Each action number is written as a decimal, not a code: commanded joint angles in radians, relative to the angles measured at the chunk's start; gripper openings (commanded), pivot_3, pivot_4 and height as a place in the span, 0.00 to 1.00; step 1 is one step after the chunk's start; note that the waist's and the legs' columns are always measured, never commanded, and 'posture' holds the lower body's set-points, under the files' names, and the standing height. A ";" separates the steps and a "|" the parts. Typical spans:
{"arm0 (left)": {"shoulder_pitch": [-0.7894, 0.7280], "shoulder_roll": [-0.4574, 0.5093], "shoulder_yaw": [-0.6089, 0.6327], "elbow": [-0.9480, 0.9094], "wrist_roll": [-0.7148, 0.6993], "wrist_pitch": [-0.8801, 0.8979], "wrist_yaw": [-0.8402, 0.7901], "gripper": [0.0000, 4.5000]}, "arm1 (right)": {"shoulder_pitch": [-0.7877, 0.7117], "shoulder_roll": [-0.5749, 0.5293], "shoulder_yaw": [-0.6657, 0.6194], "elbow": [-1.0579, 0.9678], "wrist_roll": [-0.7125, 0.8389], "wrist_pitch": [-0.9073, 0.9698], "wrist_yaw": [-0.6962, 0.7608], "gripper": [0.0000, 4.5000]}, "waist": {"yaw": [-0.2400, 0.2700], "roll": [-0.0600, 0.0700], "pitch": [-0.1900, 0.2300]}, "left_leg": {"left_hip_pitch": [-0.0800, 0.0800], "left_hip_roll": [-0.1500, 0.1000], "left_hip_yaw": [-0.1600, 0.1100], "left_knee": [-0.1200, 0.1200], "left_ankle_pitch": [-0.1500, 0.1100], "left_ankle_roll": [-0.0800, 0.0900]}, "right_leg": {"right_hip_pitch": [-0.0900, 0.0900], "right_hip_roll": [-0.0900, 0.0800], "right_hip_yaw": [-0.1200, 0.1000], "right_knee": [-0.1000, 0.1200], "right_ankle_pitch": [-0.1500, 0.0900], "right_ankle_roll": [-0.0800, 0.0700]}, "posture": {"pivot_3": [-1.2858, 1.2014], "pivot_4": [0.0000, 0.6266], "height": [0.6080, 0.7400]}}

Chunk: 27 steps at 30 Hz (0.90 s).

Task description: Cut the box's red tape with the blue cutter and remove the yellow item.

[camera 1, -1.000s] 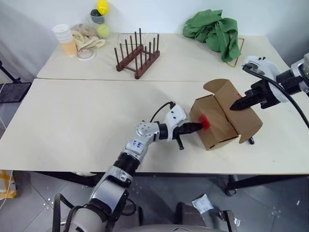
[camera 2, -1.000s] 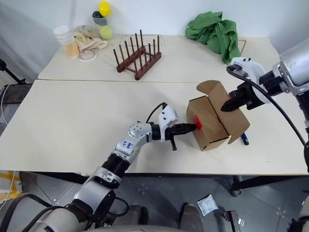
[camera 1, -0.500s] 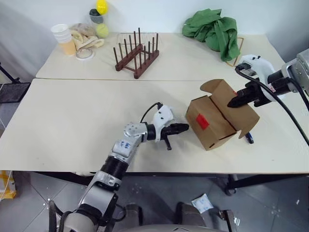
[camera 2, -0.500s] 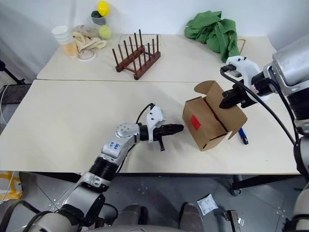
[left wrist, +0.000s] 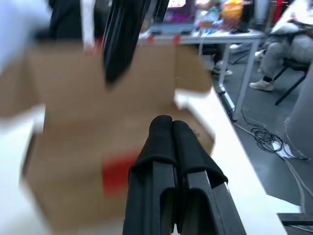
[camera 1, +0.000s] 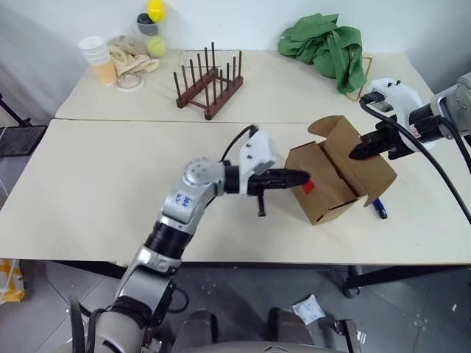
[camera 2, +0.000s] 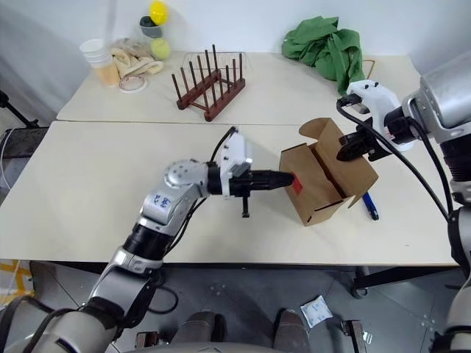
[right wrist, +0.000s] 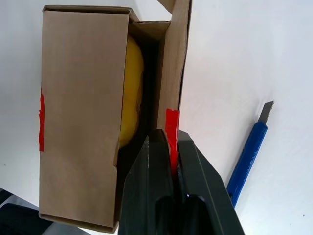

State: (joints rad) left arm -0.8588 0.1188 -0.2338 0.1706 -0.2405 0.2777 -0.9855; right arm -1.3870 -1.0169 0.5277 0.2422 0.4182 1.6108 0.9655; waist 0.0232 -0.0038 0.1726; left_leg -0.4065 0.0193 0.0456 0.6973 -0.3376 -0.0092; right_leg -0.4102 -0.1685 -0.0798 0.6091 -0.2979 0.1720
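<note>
The box [camera 1: 340, 175] lies tipped on the near table with its flaps open. A red tape [camera 1: 308, 185] patch shows on the face towards my left arm. My left gripper [camera 1: 302, 176] is shut and empty, held level, its tip at that taped face. My right gripper [right wrist: 164, 134] is shut on the edge of a box flap, where a strip of red tape [right wrist: 171, 128] runs between its fingers. The yellow item [right wrist: 130, 93] sits inside the open box. On the table just beside the box lies the blue cutter [right wrist: 250, 155], blade out.
On the far table stand a wooden peg rack [camera 1: 209, 87], a heap of green cloth [camera 1: 328, 47], stacked cups [camera 1: 98, 57] and balls [camera 1: 155, 29]. The near table's front edge [camera 1: 309, 259] runs close below the box.
My left gripper drew back from the box, then rose and came back to its taped face. The right gripper kept its hold on the flap and the box shifted slightly.
</note>
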 commanded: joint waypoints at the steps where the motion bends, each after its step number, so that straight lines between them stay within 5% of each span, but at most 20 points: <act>1: -0.028 -0.023 -0.047 0.048 0.027 -0.050 -0.019 0.00 | -0.006 0.001 -0.055 -0.002 0.054 0.004 -0.034 0.00 | 0.000 0.000 0.000 | 0.000 0.000 0.000 0.000 0.000 0.000 | 0.000 0.000 0.000 0.000 0.000 0.000 | 0.52 0.24 1.00; 14: -0.047 -0.124 -0.079 0.220 0.109 -0.125 0.083 0.00 | 0.032 -0.004 -0.091 -0.005 0.291 0.004 -0.195 0.00 | 0.002 0.000 0.000 | 0.000 0.000 0.000 0.001 0.000 0.000 | 0.000 0.000 0.000 0.000 0.000 0.000 | 0.52 0.24 1.00; 22: 0.021 -0.017 -0.100 0.136 0.136 -0.021 0.052 0.00 | 0.045 -0.044 -0.092 -0.017 0.418 0.004 -0.283 0.00 | 0.000 0.000 0.000 | 0.000 0.000 0.000 0.000 0.000 0.000 | 0.000 0.000 0.000 0.001 0.000 0.000 | 0.52 0.24 1.00; 27: 0.079 0.052 -0.109 0.071 0.134 0.082 0.037 0.00 | 0.057 -0.064 -0.085 -0.013 0.363 0.004 -0.277 0.00 | 0.000 0.000 0.000 | 0.002 0.000 0.000 0.001 0.000 0.000 | 0.001 0.000 0.000 0.001 0.000 0.000 | 0.52 0.24 1.00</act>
State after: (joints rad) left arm -0.8188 0.1398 -0.3257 0.2167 -0.1313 0.3025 -0.9527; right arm -1.3448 -1.0673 0.4519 0.2368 0.7938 1.6036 0.6826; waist 0.0235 -0.0038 0.1724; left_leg -0.4044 0.0197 0.0455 0.6980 -0.3377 -0.0091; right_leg -0.4087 -0.1685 -0.0796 0.6106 -0.2978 0.1719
